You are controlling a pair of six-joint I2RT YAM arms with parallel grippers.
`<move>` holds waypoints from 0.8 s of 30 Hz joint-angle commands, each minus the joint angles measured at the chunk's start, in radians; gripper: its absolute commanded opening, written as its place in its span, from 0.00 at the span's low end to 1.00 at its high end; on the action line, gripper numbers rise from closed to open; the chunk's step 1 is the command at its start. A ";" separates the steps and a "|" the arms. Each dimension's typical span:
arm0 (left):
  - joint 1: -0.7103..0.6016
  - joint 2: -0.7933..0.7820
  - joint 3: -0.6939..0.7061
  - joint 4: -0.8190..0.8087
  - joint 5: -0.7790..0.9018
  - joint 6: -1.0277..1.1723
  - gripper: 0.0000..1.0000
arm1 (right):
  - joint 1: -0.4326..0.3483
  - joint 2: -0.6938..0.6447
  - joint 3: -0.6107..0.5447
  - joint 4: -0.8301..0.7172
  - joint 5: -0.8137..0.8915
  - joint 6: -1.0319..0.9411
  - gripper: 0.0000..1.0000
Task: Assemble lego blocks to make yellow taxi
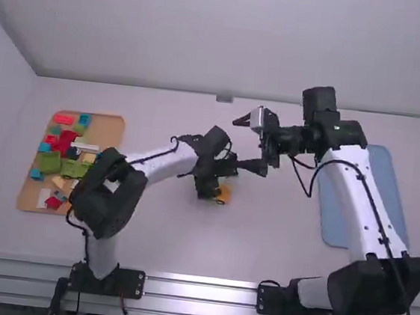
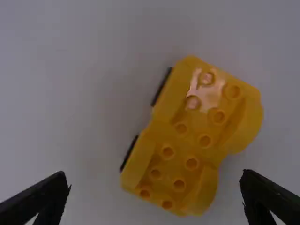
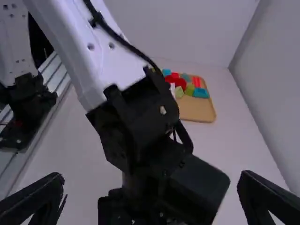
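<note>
Likely step: chassis positioning. The left gripper [image 2: 155,183], wide and empty, faces the yellow chassis [image 2: 190,136]; the right gripper [image 3: 151,180] stands wide. Next move likely requires finger alignment.

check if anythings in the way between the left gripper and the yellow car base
Nothing visible stands between them. The left gripper is open, and the left wrist view looks down past its fingers straight onto the yellow car base, whose studded top is uncovered.
</note>
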 commanded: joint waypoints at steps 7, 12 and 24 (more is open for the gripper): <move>0.169 -0.150 -0.007 -0.021 -0.059 -0.261 0.99 | 0.053 -0.014 0.016 0.141 0.095 0.240 0.99; 0.319 -0.230 -0.013 -0.048 -0.035 -0.396 0.99 | 0.053 -0.013 0.016 0.160 0.028 0.213 0.99; 0.660 -0.381 -0.013 -0.198 -0.065 -0.790 0.99 | 0.069 -0.012 -0.099 0.521 0.085 0.510 0.99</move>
